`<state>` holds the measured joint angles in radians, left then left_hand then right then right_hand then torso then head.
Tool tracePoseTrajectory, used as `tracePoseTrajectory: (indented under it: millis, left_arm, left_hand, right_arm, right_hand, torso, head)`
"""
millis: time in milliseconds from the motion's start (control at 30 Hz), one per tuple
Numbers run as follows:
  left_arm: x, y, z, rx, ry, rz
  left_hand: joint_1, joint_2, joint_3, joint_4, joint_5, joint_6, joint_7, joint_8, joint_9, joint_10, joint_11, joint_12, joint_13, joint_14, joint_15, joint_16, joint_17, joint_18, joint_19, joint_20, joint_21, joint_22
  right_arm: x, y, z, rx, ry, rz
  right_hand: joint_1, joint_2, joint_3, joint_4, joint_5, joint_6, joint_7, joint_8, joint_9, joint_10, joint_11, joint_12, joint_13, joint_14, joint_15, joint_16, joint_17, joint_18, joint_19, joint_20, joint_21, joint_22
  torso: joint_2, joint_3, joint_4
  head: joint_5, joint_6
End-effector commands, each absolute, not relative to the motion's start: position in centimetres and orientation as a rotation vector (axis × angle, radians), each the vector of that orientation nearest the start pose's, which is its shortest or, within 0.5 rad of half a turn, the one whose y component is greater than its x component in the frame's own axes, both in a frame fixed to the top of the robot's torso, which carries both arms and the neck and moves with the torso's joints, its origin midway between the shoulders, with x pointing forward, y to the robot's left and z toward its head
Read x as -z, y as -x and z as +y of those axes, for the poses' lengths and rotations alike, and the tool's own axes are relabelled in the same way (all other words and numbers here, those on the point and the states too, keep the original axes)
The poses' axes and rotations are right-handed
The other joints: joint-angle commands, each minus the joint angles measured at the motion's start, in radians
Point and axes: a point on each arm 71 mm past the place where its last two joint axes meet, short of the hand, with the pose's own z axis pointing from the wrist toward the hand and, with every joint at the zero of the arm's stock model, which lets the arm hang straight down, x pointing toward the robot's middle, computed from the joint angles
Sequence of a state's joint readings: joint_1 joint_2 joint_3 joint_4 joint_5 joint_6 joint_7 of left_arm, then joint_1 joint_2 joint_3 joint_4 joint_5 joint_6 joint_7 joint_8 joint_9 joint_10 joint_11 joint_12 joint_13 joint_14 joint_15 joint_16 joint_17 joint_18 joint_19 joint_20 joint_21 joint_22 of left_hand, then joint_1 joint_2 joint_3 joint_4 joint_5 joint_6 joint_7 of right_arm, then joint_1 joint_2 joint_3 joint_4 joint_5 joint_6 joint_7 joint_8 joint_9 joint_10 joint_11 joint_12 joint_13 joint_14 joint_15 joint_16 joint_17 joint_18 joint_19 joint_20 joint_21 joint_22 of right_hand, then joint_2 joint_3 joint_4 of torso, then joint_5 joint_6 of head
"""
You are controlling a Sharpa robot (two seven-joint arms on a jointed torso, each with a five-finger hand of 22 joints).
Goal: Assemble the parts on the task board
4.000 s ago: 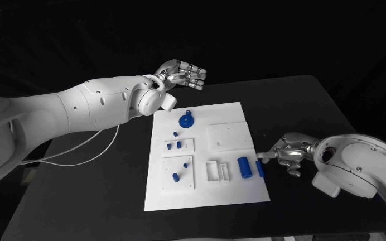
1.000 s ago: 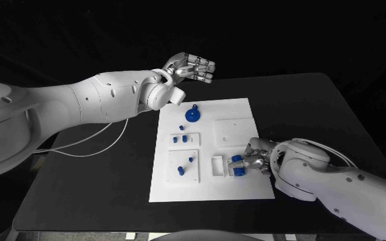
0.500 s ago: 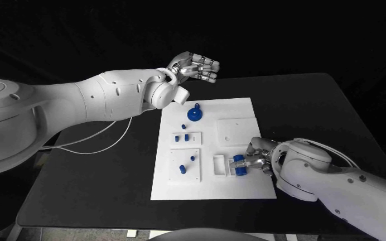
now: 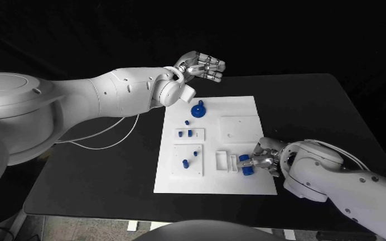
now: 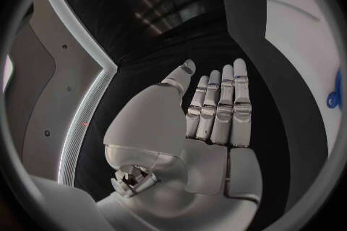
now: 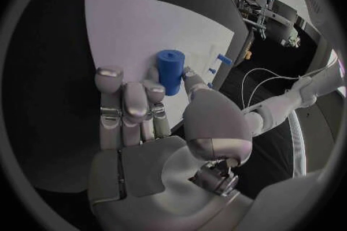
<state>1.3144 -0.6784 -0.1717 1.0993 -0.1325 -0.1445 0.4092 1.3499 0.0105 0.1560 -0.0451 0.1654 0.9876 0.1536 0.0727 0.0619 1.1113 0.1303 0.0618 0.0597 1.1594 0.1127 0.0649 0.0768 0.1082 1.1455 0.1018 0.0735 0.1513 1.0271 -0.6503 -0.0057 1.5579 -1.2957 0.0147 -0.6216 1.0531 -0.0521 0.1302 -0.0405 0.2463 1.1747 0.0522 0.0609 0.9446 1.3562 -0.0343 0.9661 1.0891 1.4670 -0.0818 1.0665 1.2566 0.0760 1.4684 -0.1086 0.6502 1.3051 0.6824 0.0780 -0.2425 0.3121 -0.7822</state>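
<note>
While right hand [image 4: 263, 162] grips one blue cylinder [image 6: 170, 71].

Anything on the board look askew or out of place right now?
Nothing stands out. The task board lies flat on the table, a little turned in the head view, and the small blue parts stand in their plates. The right robot hand holds a blue cylinder over the board; the left robot hand hangs open beyond its far edge.

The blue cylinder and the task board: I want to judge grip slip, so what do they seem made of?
The blue cylinder, held by the right hand, looks like matte plastic, perhaps printed: even colour, flat end, no gleam. The task board looks like a rigid white plate, probably plastic, with a dull, even surface; the pictures leave the exact material open.
</note>
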Motion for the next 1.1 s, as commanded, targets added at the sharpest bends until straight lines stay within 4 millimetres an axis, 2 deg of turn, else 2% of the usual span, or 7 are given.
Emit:
tracePoseTrajectory:
  millis: [33,200,400,667,800,967,1100]
  left_arm:
    - [18.6,-56.3,24.7,1.393,0.887,1.482]
    - [20.2,-56.4,24.7,1.372,0.915,1.507]
    - [21.7,-56.3,24.6,1.358,0.937,1.526]
    - [22.4,-56.1,24.6,1.355,0.946,1.534]
    - [22.5,-56.1,24.6,1.354,0.95,1.532]
    - [22.6,-56.1,24.7,1.355,0.952,1.53]
    - [22.6,-56.0,24.7,1.355,0.953,1.529]
  left_hand:
    - [-0.004,0.003,-0.004,-0.001,-0.001,-0.005,0.001,-0.005,0.001,-0.001,0.002,-0.003,-0.001,-0.001,0.002,-0.004,0.001,0.001,0.007,-0.001,0.002,-0.002]
    - [-0.006,0.003,-0.004,0.0,-0.002,-0.006,0.001,-0.006,0.001,-0.002,0.002,-0.004,-0.001,-0.002,0.002,-0.004,0.001,0.001,0.007,-0.001,0.002,-0.003]
    - [-0.006,0.003,-0.004,0.0,-0.002,-0.006,0.001,-0.006,0.001,-0.002,0.002,-0.004,-0.001,-0.002,0.002,-0.004,0.001,0.001,0.007,-0.001,0.002,-0.003]
    - [-0.006,0.005,-0.004,-0.001,-0.001,-0.008,0.001,-0.005,0.001,-0.003,0.002,-0.003,-0.001,-0.004,0.003,-0.003,0.001,0.001,0.006,-0.001,0.002,-0.006]
    - [-0.006,0.005,-0.004,-0.001,-0.001,-0.008,0.001,-0.005,0.001,-0.003,0.002,-0.003,-0.001,-0.004,0.003,-0.003,0.001,0.001,0.006,-0.001,0.002,-0.006]
    - [-0.006,0.005,-0.004,-0.002,0.001,-0.008,0.001,-0.005,0.001,-0.003,0.002,-0.004,-0.001,-0.004,0.002,-0.003,0.001,0.001,0.006,-0.001,0.002,-0.007]
    - [-0.006,0.005,-0.004,-0.002,0.001,-0.008,0.001,-0.005,0.001,-0.003,0.002,-0.004,-0.001,-0.004,0.002,-0.003,0.001,0.001,0.006,-0.001,0.002,-0.007]
  right_arm:
    - [29.0,-42.8,-12.7,-0.414,-0.098,2.382]
    - [28.9,-42.8,-12.8,-0.438,-0.138,2.393]
    - [28.6,-42.8,-12.2,-0.46,-0.148,2.391]
    - [28.7,-42.9,-10.8,-0.485,-0.15,2.403]
    - [28.9,-43.1,-10.1,-0.492,-0.15,2.406]
    - [29.0,-43.4,-9.3,-0.499,-0.156,2.398]
    - [29.0,-43.6,-8.7,-0.502,-0.155,2.392]
  right_hand:
    - [0.032,0.014,0.102,-0.111,0.011,0.012,0.0,0.002,-0.849,0.003,-0.003,0.003,-0.001,0.005,-0.006,-0.001,-0.001,-0.005,0.042,-0.001,0.005,0.003]
    - [0.037,0.018,0.094,-0.097,-0.027,0.02,-0.003,0.002,-0.851,0.002,-0.004,-0.001,-0.006,0.004,-0.007,-0.004,-0.004,-0.006,0.042,-0.002,0.004,0.003]
    - [0.041,0.02,0.089,-0.091,-0.033,0.027,-0.005,0.003,-0.851,0.002,-0.006,-0.004,-0.009,0.004,-0.008,-0.005,-0.005,-0.007,0.041,-0.003,0.003,0.003]
    - [0.04,0.023,0.087,-0.084,-0.033,0.03,-0.006,0.003,-0.851,0.002,-0.006,-0.005,-0.01,0.004,-0.008,-0.006,-0.005,-0.007,0.042,-0.004,0.004,0.003]
    - [0.039,0.024,0.087,-0.082,-0.032,0.03,-0.006,0.003,-0.851,0.002,-0.007,-0.004,-0.01,0.004,-0.008,-0.005,-0.005,-0.008,0.042,-0.004,0.005,0.003]
    - [0.04,0.026,0.086,-0.08,-0.028,0.032,-0.007,0.003,-0.851,0.001,-0.008,-0.005,-0.011,0.004,-0.009,-0.005,-0.005,-0.008,0.042,-0.004,0.006,0.004]
    - [0.037,0.026,0.085,-0.078,-0.027,0.033,-0.008,0.003,-0.851,0.001,-0.008,-0.005,-0.011,0.004,-0.009,-0.006,-0.005,-0.008,0.042,-0.005,0.006,0.004]
  torso:
    - [-0.027,-0.0113,-0.0075]
    - [-0.05,-0.0215,-0.0085]
    - [-0.072,-0.0307,-0.0091]
    - [-0.079,-0.0384,-0.0095]
    - [-0.079,-0.0401,-0.009]
    - [-0.076,-0.0372,-0.0074]
    - [-0.076,-0.0375,-0.008]
  head:
    - [0.016,-0.01]
    - [0.029,-0.027]
    - [0.039,-0.048]
    - [0.047,-0.067]
    - [0.047,-0.07]
    - [0.045,-0.074]
    - [0.044,-0.071]
